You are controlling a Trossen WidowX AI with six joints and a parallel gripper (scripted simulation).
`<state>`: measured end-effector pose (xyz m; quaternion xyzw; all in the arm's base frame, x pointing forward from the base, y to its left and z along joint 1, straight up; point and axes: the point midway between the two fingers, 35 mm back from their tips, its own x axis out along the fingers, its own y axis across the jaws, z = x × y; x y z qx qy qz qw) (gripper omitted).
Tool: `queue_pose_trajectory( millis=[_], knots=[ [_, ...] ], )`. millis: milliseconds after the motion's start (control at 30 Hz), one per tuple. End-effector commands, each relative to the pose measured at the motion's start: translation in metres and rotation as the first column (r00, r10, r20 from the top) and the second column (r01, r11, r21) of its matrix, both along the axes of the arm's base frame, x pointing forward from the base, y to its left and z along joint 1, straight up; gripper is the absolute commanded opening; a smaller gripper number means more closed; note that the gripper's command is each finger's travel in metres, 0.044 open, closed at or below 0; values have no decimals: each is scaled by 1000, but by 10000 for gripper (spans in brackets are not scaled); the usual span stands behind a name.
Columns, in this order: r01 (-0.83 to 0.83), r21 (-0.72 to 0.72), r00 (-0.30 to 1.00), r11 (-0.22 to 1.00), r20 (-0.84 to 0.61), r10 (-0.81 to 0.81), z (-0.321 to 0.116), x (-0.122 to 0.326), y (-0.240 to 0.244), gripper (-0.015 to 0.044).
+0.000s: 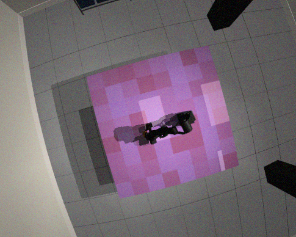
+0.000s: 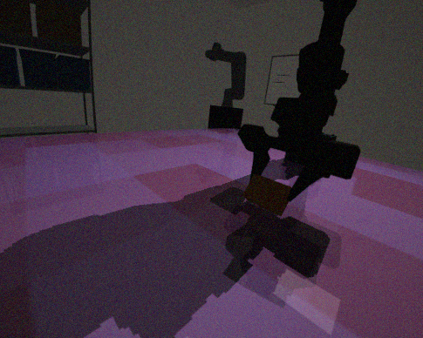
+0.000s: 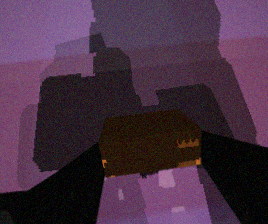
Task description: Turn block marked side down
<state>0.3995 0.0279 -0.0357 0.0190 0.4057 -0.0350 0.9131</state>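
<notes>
"Where the arm (image 1: 164,132) (image 2: 319,78) reaches downward, what's the gripper (image 1: 146,134) (image 2: 271,183) (image 3: 148,141) doing?"

"Grasping the orange-brown block (image 2: 267,194) (image 3: 148,145) between its fingers, tilted, over the pink-purple surface (image 1: 182,165) (image 2: 73,174) (image 3: 256,75)."
</notes>
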Motion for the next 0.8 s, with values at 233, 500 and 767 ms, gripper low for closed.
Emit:
queue_pose_trajectory(
  millis=[233, 500, 767],
  knots=[
    [0, -19, 987, 1000, 163, 3, -16, 6, 1, 0],
    [4, -27, 962, 1000, 273, 3, -22, 3, 0, 0],
    [12, -32, 926, 999, 378, 1, -22, -6, -1, 0]
  ],
)
